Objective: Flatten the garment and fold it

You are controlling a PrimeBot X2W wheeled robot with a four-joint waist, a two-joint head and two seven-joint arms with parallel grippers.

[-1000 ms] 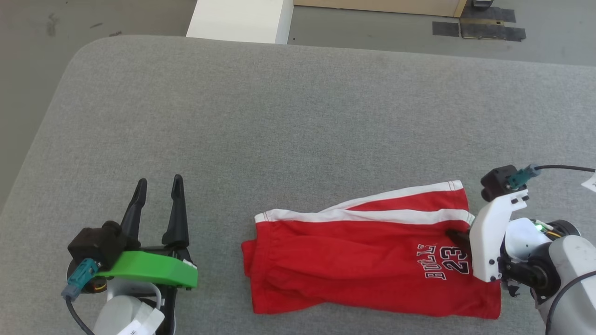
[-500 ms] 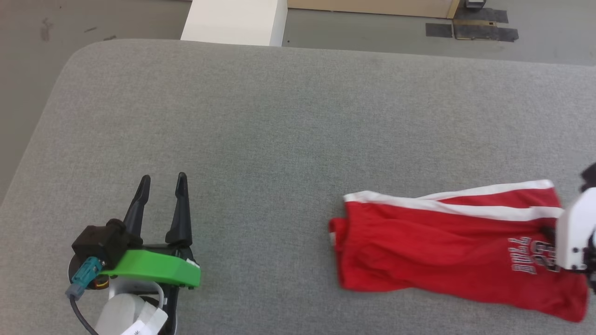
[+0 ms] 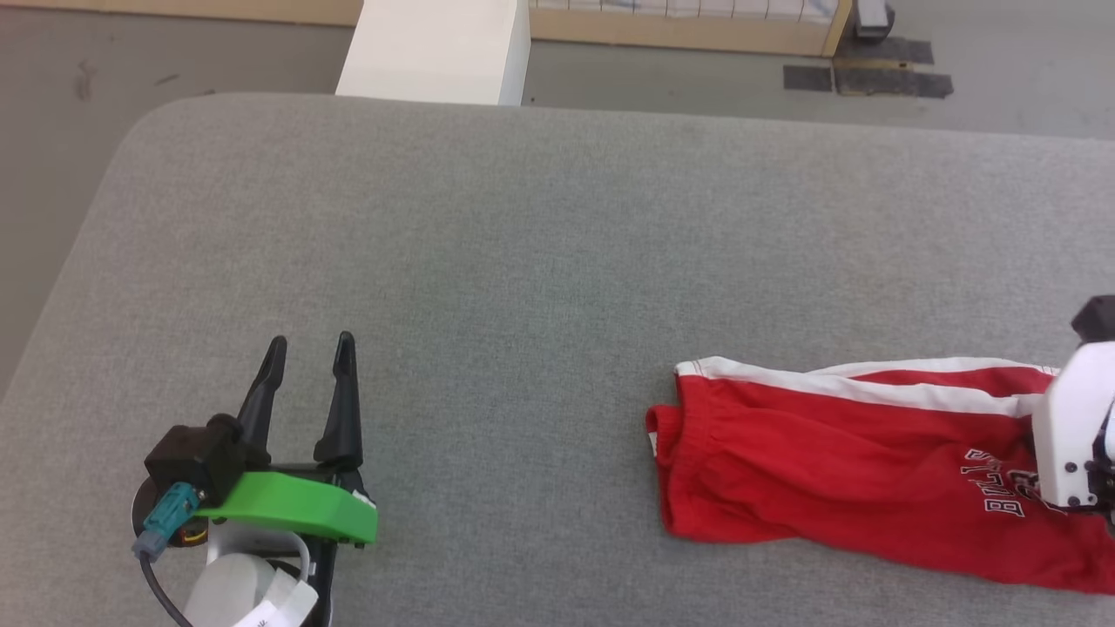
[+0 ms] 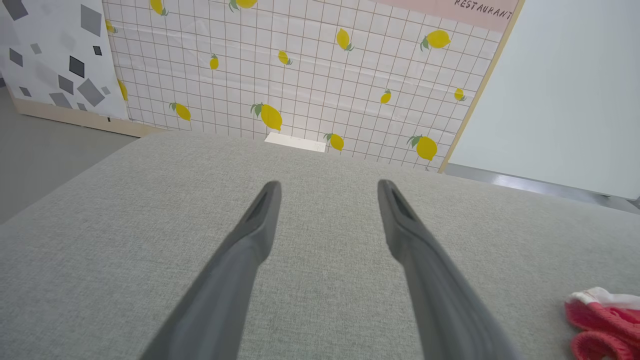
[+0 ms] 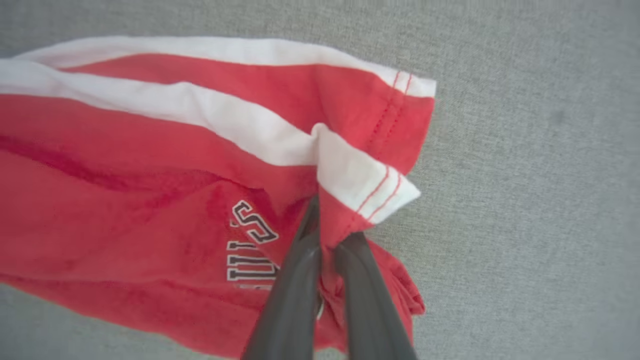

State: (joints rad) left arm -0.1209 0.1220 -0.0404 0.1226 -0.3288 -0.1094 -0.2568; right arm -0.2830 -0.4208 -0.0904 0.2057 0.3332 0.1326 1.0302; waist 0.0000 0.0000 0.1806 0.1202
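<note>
Moved: your shorts (image 3: pixel 836 470) have slid toward the robot's right over the last second. The waistband end was near the table's middle and now lies well to the right. The lettered end now reaches the head view's right edge.
Shorts: red soft fabric, stretched long across the near right part of the table (image 3: pixel 523 261). The gathered waistband is at the left end. A white stripe runs along the far edge, and the white hem has red stitching. The white lettering is partly hidden by the arm. Shallow wrinkles run lengthwise, and at the hem one layer lies askew over the other.
Right gripper (image 5: pixel 329 225): the fingers are pressed together on a fold of red fabric at the hem, just beside the lettering. The white hem corner peaks up over the fingertips.
Left gripper (image 3: pixel 311 341): you have it with fingers spread and nothing between them, over bare table and well apart from the shorts.
Table: grey cloth surface with a rounded corner at the far left.
</note>
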